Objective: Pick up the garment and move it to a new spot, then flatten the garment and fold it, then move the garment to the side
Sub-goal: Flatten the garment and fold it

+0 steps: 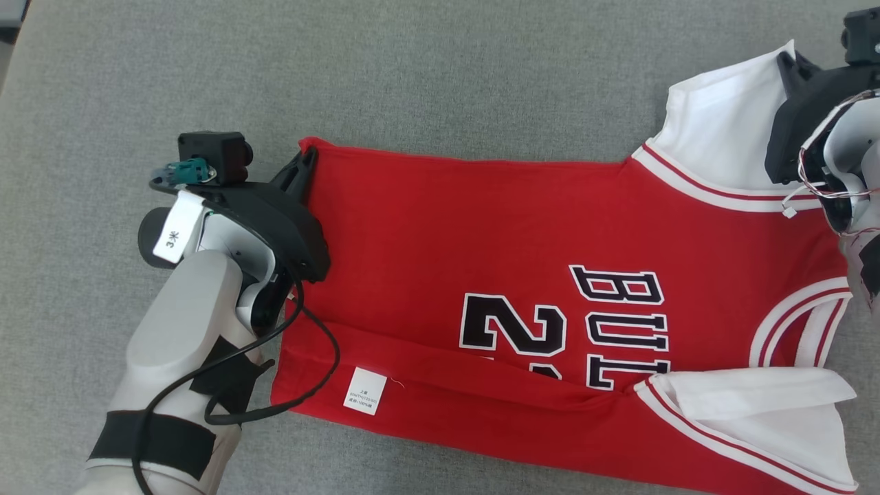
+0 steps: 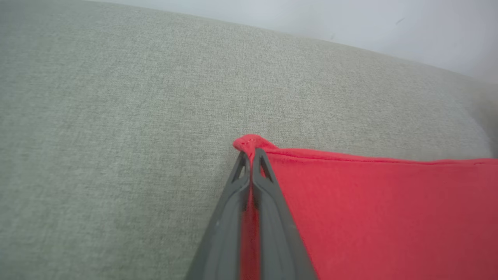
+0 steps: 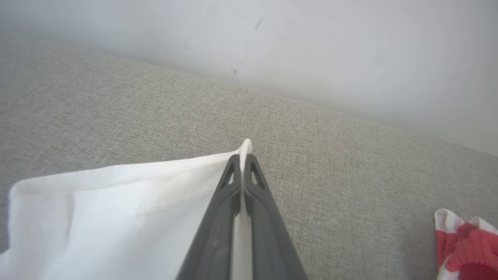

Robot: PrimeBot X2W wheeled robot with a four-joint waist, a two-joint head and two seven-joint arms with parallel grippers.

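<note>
The jersey (image 1: 481, 234) is laid on the grey surface (image 1: 412, 82), a red corner pinched by the left fingers (image 2: 266, 194), a white sleeve by the right fingers (image 3: 256, 194). So little is held that it could be dropped.

- garment (image 1: 440, 227): red cloth, matt, fine knit; white sleeve cloth smooth and matt.
- grey surface (image 1: 440, 75): woven cloth, coarse weave, matt.
- left gripper (image 2: 251, 155), right gripper (image 3: 244, 157): dark grey plastic, smooth, dull finish.
</note>
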